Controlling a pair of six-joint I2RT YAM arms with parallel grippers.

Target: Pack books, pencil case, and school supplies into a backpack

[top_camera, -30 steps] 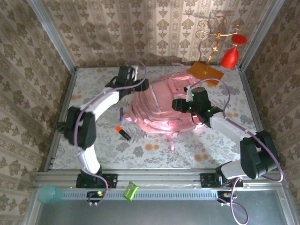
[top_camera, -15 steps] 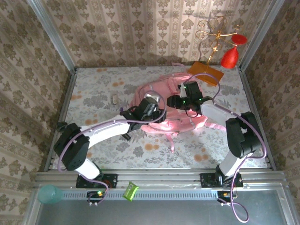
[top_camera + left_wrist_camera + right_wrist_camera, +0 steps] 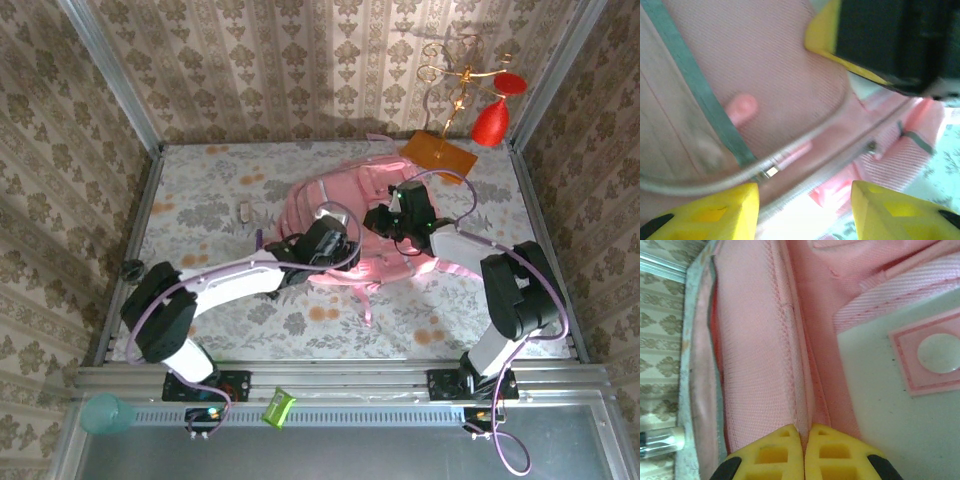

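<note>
Small white item [image 3: 244, 211]: we see it on the desk [image 3: 190, 200], well to the left of the backpack [image 3: 335, 195] and apart from everything else.
Purple pen [image 3: 259, 238]: it lies on the desk just off the backpack's left edge. We judge it is not yet packed and sits there within easy reach.
Left tool [image 3: 802, 212]: it hovers low over the backpack's near-left part, fingers apart at a middling width, with nothing between them but the fabric below. A zip line [image 3: 790, 152] runs across under the gap, so we take it the tool is lining up on the zip to work a pocket.
Backpack: it lies flat in the middle of the desk. We cannot tell whether any pocket is fully open.
Right tool [image 3: 802, 440]: it sits on the backpack's right part, fingers pressed together, and a ridge of pink fabric runs straight into the seam between them. We read that as a pinch on a thin fold, there to hold the cloth taut while the other arm handles the zip.
White patch [image 3: 875, 415]: it is part of the backpack's own surface, just right of that pinched ridge.
Orange stand base [image 3: 438, 153]: it rests on the desk at the backpack's far-right corner, touching or nearly so, and is no part of the packing.
Step in hand: we judge a compartment is being opened, with the supplies yet to go in.
</note>
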